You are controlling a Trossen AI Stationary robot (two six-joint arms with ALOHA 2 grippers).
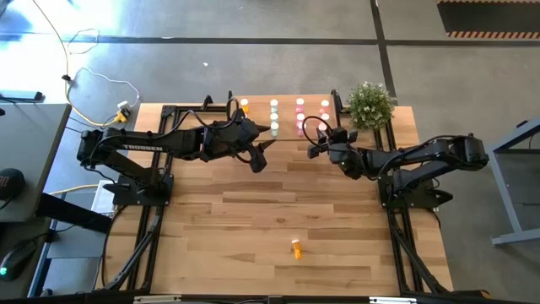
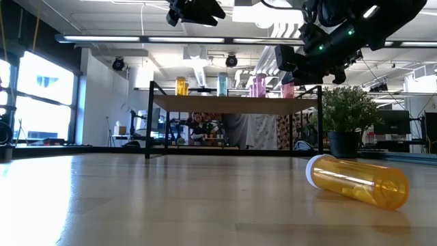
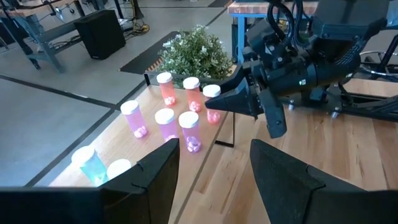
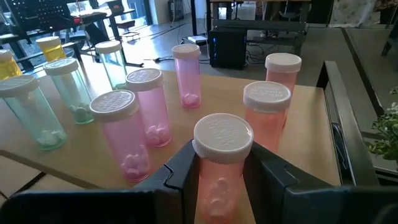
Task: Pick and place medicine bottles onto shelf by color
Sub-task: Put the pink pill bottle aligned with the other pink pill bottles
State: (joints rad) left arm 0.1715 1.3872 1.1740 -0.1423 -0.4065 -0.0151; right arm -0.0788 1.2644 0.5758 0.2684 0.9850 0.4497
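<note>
The shelf (image 1: 287, 95) stands at the table's far edge and carries upright orange (image 4: 51, 48), pale green (image 4: 68, 87), pink (image 4: 146, 106) and reddish-pink (image 4: 267, 115) medicine bottles, grouped by colour. My right gripper (image 4: 221, 168) is at the shelf's near right part, shut on one more reddish-pink bottle (image 4: 222, 149). My left gripper (image 3: 214, 174) hovers open with nothing in it, high above the table beside the shelf's near edge (image 1: 263, 154). One orange bottle (image 1: 296, 247) lies on its side near the table's front edge. My right gripper pinches the reddish-pink bottle's body just under its white cap (image 4: 221, 180), one finger on each side. The fingers come nearly level from the table's right side. The bottle stands upright among the shelf's bottles. The fingers hide its base, so I cannot tell whether it rests on the board.
A potted plant (image 1: 369, 103) stands at the shelf's right end, close to my right arm. The shelf's thin black legs (image 2: 147, 130) rise from the table. Bare wood spreads between the shelf and the lying orange bottle (image 2: 358, 181).
</note>
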